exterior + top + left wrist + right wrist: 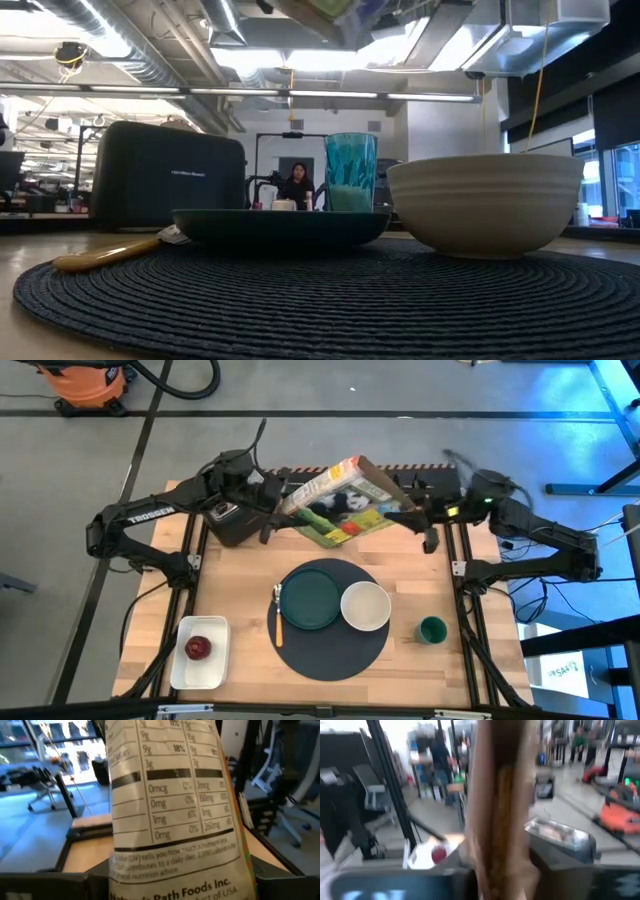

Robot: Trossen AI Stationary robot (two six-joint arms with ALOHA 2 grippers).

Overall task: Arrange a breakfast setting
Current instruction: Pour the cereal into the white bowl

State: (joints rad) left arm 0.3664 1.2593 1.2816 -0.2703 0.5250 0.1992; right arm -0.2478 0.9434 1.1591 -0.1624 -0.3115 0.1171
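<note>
A cereal box [340, 500] hangs tilted above the table's far middle, between my two grippers. My left gripper [277, 502] is at its left end and my right gripper [408, 510] at its right end. Its underside shows at the top of the low view [320, 10]. On the round dark mat [333, 650] lie the dark teal plate [310, 598], the white bowl [365, 606] and a yellow-handled utensil [278, 622]. The tumbler [350, 170] stands behind the plate. The red apple [197, 649] lies in the white tray [215, 670]. The bagel is not in view. My left gripper holds the box's left end [292, 498], coming level from the table's left. The nutrition panel [170, 810] fills its wrist view and hides the fingers. The box is lifted clear of the table and tilted. My right gripper holds the box's right end [392, 498], coming from the table's right. A brown cardboard edge [500, 810] runs up its wrist view. The fingers show in part on either side of the edge.
A black toaster [232, 522] stands at the far left, under my left arm. A small dark green cup [432, 629] stands right of the mat. Bare wood lies at the near right and between the tray and the mat.
</note>
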